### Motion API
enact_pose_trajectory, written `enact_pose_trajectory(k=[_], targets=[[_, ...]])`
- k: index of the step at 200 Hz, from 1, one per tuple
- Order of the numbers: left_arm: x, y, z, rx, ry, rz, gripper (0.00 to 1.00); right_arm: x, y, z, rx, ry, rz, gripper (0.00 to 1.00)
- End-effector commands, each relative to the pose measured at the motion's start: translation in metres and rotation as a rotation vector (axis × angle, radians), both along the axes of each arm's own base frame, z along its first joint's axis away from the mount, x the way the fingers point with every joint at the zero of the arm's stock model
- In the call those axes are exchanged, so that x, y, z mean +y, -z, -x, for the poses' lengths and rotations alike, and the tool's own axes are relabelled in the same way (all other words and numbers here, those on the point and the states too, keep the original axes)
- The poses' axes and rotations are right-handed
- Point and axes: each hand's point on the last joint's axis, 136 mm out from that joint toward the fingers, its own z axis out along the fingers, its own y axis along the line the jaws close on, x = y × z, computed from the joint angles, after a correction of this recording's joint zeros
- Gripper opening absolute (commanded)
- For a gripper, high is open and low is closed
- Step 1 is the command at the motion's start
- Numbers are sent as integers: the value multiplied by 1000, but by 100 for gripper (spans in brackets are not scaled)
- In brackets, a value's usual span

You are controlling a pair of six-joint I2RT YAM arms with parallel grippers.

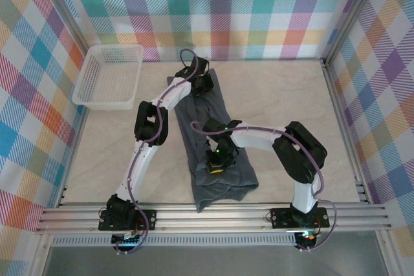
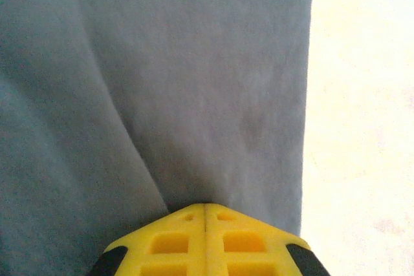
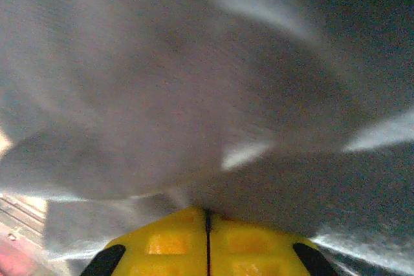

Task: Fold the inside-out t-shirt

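The inside-out t-shirt (image 1: 202, 113) lies as a long dark slate-grey strip down the middle of the table, bunched at its near end. My left gripper (image 1: 202, 86) is at the strip's far end. Its yellow jaws (image 2: 206, 206) are shut, and a crease in the t-shirt (image 2: 194, 82) runs straight into their tips. My right gripper (image 1: 217, 161) sits over the near half of the strip. Its jaws (image 3: 207, 211) are just starting to open, with blurred t-shirt (image 3: 162, 95) fabric rising and draping from the tips.
A white lattice basket (image 1: 107, 77) stands at the far left of the table. Bare beige table (image 1: 284, 101) lies right of the shirt, and beside its edge in the left wrist view (image 2: 362, 127). Metal rails (image 1: 213, 214) run along the near edge.
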Motion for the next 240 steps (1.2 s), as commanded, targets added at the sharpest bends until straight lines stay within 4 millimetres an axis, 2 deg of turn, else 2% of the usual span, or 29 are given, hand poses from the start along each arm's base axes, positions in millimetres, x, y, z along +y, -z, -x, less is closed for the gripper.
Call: enact_pose_trajectory(k=[1,10,12,14,16,27,33,40,53,62,65,75,88,113,143,154,177,185,196,207,224,240], targets=[[0,-91,16,-70,73,74,6,5,-49,-20,-153,-21,-98,14],[7,-111,26,-92,86,78,13,-6,-61,-29,-246,2,-86,22],[9,-110,29,-89,87,74,14,-9,-64,-31,-270,11,-80,23],[10,-123,30,-108,88,80,15,-13,-66,-34,-290,20,-76,24],[12,-124,35,-106,90,80,16,-17,-68,-36,-313,30,-67,26],[21,-150,52,-148,98,106,23,-46,-72,-47,-391,100,-11,31],[26,-153,65,-150,102,115,27,-63,-71,-50,-402,140,9,32],[32,-166,80,-171,103,134,30,-82,-68,-51,-391,190,29,32],[40,-174,112,-174,114,163,35,-116,-59,-47,-339,268,74,36],[47,-175,134,-168,117,175,37,-131,-54,-42,-309,289,85,38],[49,-179,141,-173,117,182,38,-133,-52,-39,-300,284,81,40],[58,-172,168,-156,111,194,39,-138,-48,-31,-279,263,60,48],[71,-165,201,-136,96,200,42,-144,-41,-20,-251,244,63,55],[94,-136,267,-41,52,194,45,-145,-22,-1,-151,249,37,59],[98,-105,334,92,28,239,58,-131,-6,15,-58,262,-56,61],[92,-92,355,151,52,262,62,-123,-4,15,-36,272,-97,53],[83,-58,400,316,89,312,68,-106,-6,15,9,279,-185,23],[83,-52,410,343,80,326,72,-101,-12,15,22,280,-216,13],[84,-51,419,344,62,345,78,-93,-25,15,25,280,-273,5],[87,-48,422,342,32,369,83,-88,-36,15,16,290,-321,4],[84,-37,424,370,-7,413,88,-90,-42,17,4,318,-340,5],[66,-33,419,389,36,471,87,-88,-43,18,15,320,-348,5]])
